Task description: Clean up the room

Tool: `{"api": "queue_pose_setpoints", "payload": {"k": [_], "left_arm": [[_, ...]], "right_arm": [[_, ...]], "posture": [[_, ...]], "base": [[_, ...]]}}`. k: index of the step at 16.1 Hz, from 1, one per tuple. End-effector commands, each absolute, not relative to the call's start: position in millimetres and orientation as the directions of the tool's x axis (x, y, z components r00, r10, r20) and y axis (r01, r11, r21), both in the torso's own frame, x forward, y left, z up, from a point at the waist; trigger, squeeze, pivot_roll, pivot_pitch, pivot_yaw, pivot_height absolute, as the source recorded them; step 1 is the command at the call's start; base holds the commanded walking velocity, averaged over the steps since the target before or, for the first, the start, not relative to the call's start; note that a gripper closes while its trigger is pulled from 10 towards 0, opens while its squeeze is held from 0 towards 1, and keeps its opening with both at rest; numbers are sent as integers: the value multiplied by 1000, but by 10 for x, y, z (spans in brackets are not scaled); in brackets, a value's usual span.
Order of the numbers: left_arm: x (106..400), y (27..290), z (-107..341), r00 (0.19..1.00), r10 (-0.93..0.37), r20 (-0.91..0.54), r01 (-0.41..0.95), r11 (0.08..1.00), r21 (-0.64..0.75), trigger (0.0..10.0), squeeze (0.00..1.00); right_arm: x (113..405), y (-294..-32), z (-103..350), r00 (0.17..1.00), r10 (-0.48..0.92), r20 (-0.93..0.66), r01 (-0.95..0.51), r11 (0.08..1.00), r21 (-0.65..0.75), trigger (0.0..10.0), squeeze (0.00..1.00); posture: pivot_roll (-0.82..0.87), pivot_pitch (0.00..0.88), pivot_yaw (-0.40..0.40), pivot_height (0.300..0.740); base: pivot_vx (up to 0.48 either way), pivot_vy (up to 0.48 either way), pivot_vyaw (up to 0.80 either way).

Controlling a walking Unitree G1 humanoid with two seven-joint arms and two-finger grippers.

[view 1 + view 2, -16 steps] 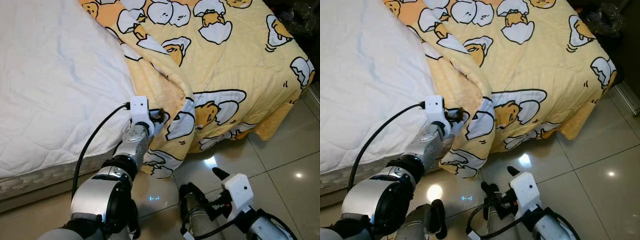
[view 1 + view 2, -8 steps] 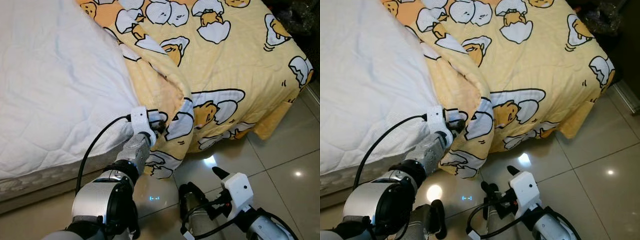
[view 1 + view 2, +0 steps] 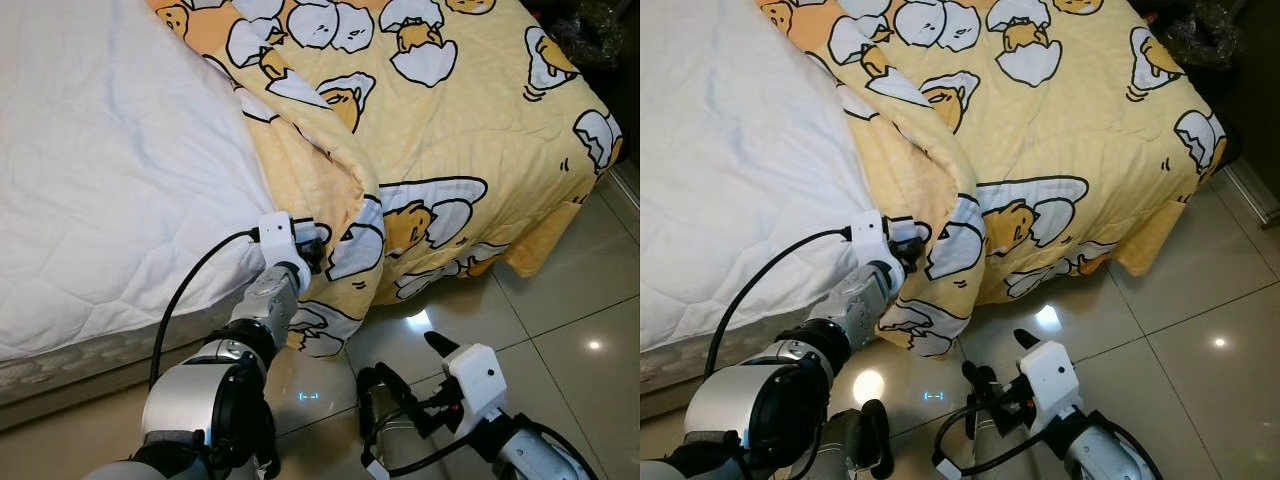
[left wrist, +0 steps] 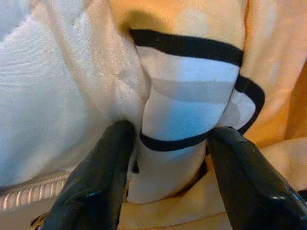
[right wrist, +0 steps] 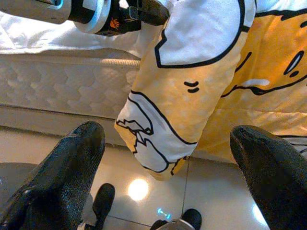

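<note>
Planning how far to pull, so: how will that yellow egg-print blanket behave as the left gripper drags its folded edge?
Probably floppy: the blanket bunches in soft folds between the left gripper fingers. Likely light, since its corner hangs freely off the mattress. It may slide easily over that smooth quilted surface.

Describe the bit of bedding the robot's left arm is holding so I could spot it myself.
Start at the bed with its bare white mattress. A yellow blanket printed with cartoon eggs covers the bed's right part and hangs over the edge toward the tiled floor. The left gripper pinches its folded side edge, a white egg patch outlined in black.
</note>
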State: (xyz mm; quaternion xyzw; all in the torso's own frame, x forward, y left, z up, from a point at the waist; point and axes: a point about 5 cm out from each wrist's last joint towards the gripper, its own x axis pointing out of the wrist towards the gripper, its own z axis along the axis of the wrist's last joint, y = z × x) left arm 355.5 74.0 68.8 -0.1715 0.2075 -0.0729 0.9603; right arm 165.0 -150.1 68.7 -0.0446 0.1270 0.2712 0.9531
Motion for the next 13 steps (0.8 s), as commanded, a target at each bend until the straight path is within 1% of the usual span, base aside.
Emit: {"api": "queue_pose_setpoints", "payload": {"k": [1,7,9,13], "left_arm": [[3529,706,654,894,-229,-385,78,926,-369,0,0],[3513,741,630,890,-257,-377,143,942,-305,0,0],[3518,773,631,892,-253,-374,143,944,-297,0,0],[3551,1000,642,909,-221,-354,136,959,-249,0,0]], "right_arm": [[1597,-1533,621,811,500,-303,-528,849,-12,10000,0],[1683,-1527,626,815,501,-290,-529,848,-22,10000,0],[1730,-1506,628,816,504,-282,-531,847,-22,10000,0],[1855,-1469,632,818,515,-257,-538,842,-26,10000,0]], "posture": [[-397,284,-6,731],[-380,266,-6,731],[-373,261,-4,731],[-341,235,1,731]], "base": [[0,0,0],[0,0,0],[0,0,0],[0,0,0]]}}
